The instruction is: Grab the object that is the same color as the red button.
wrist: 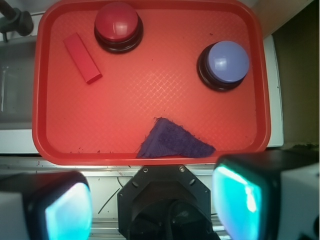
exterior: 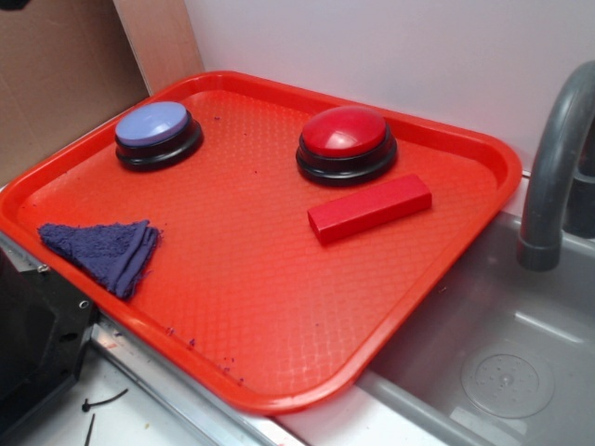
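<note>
The object, a small red rectangular block [exterior: 370,208] [wrist: 82,58], lies flat on the red tray [exterior: 279,307] [wrist: 150,115], just in front of the red button [exterior: 346,141] [wrist: 118,26] on its black base. In the wrist view my gripper [wrist: 155,202] hangs high above the robot's base, off the tray's near edge and far from the block. Its two teal-padded fingers [wrist: 67,212] stand wide apart with nothing between them. The gripper does not show in the exterior view.
A light blue button [exterior: 155,133] [wrist: 225,64] and a folded blue cloth [exterior: 107,251] [wrist: 172,141] also sit on the tray. A grey sink [exterior: 502,362] with a faucet [exterior: 553,177] borders the tray's right side. Cardboard stands behind.
</note>
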Robot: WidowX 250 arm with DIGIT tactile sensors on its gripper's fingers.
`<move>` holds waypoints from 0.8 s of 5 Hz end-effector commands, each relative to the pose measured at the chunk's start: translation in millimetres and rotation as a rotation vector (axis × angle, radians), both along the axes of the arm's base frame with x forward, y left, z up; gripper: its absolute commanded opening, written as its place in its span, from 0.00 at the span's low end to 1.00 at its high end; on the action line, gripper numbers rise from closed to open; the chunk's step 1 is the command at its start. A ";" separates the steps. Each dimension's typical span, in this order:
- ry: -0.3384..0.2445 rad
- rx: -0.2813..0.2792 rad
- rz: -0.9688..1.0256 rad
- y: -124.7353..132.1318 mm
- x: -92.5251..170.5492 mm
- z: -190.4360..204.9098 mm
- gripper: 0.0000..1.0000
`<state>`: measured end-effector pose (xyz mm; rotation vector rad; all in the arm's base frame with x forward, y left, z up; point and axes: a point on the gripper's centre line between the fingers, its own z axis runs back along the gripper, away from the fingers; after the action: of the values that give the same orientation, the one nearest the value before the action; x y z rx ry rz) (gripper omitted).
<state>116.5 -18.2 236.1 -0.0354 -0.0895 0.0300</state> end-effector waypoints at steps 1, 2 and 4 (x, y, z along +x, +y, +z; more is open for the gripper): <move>0.000 0.000 0.000 0.0 0.0 0.0 1.00; -0.055 0.046 0.052 -8.0 17.5 -13.3 1.00; -0.098 0.044 0.024 -23.5 57.9 -51.8 1.00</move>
<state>172.5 -40.2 176.8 0.0175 -0.1608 0.0526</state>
